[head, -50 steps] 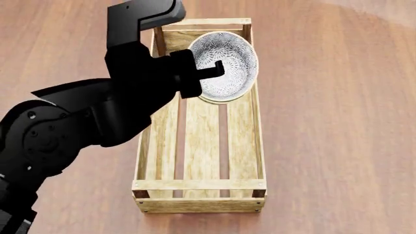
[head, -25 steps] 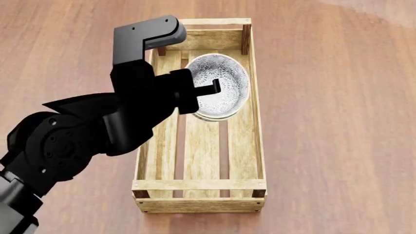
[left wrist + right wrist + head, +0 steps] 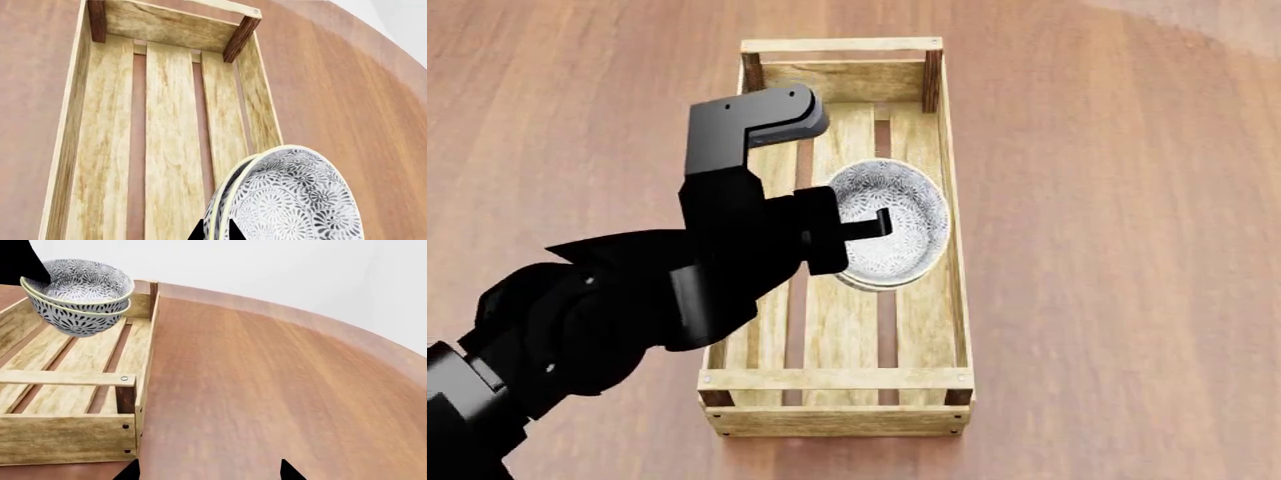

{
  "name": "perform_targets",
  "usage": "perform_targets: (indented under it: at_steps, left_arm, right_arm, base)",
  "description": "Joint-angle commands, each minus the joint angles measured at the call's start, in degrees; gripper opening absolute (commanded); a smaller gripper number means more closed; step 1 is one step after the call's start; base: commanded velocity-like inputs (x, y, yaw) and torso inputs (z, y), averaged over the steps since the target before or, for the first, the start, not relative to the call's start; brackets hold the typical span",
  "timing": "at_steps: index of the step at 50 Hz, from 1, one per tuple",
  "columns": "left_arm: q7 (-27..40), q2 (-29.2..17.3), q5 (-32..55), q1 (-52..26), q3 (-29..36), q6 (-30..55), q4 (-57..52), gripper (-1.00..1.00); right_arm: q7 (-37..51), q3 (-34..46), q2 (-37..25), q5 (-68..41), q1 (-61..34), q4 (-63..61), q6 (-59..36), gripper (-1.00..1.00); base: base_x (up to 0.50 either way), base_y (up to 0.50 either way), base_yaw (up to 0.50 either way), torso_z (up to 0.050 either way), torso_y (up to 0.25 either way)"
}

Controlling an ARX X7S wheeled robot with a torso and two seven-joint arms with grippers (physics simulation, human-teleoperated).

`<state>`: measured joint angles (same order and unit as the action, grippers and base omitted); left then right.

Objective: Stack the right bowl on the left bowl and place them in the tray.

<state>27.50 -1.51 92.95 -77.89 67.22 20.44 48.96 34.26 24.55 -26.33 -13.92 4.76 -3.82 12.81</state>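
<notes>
Two grey-and-white patterned bowls (image 3: 892, 222) are nested one inside the other. My left gripper (image 3: 857, 232) is shut on their rims, one finger inside and one outside. In the left wrist view the stacked bowls (image 3: 293, 200) fill the near corner, with the left gripper (image 3: 215, 233) pinching both rims. They hang over the middle of the tray (image 3: 956, 300), a long light-wood crate with a slatted floor (image 3: 167, 150). From the right wrist view the bowls (image 3: 80, 295) seem slightly above the slats of the tray (image 3: 67, 377). My right gripper (image 3: 208, 473) is open over bare table beside the tray's near end.
The tray stands on a brown wooden tabletop (image 3: 1094, 250). Its dark corner posts (image 3: 239, 38) and low rails stand up around the bowls. A pale wall rises beyond the table's curved edge (image 3: 347, 330).
My left arm has carried the stacked bowls from the tray's far end toward its middle and lower down. The grip on the rims has not changed.
</notes>
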Motion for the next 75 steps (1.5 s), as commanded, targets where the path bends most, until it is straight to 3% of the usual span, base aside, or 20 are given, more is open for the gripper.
perform_targets:
  at_steps: [1, 8, 14, 49, 67, 68, 75]
  left_arm:
    - [-3.91, 1.48, 8.92, -3.14, 11.84, -6.54, 0.73, -1.0]
    - [-4.71, 1.5, 14.28, -5.53, 21.23, -9.73, 1.46, -1.0]
    - [-4.56, 1.51, 13.08, -6.48, 24.08, -10.14, -0.64, -1.0]
    - [-11.92, 1.51, 10.63, -1.46, 23.82, -10.51, 3.84, -1.0]
    - [-17.3, 1.51, 4.62, -0.67, 23.46, -12.52, 4.58, -1.0]
    - [-17.24, 1.51, 4.51, -0.66, 23.42, -12.55, 4.9, 1.0]
    - [-17.36, 1.51, 2.4, -2.29, 23.28, -13.81, 5.96, 1.0]
  right_arm:
    - [-1.31, -1.36, 0.94, 0.64, 0.16, 0.52, 0.71, 1.0]
    - [-1.38, -1.43, 1.04, 0.51, -0.05, 1.18, 1.09, 1.0]
    - [-1.58, -1.56, 1.11, 0.25, -0.45, 2.16, 1.44, 1.0]
    - [-1.45, -1.06, 1.89, 0.54, -2.07, 5.15, 0.8, 1.0]
    - [-0.66, -1.53, 1.66, 0.53, -2.1, 5.27, 0.58, 1.0]
    - [-0.69, -1.51, 1.71, 0.55, -2.13, 5.49, 0.71, 1.0]
    - [-0.82, -1.3, 1.73, 0.51, -2.14, 5.56, 0.68, 1.0]
  base:
    - [0.0, 0.0, 0.0, 0.0, 0.0]
    - [0.0, 0.0, 0.0, 0.0, 0.0]
    - [0.0, 0.0, 0.0, 0.0, 0.002]
    - [0.0, 0.0, 0.0, 0.0, 0.001]
    - [0.0, 0.0, 0.0, 0.001, 0.001]
    - [0.0, 0.0, 0.0, 0.0, 0.01]
    - [0.0, 0.0, 0.0, 0.0, 0.0]
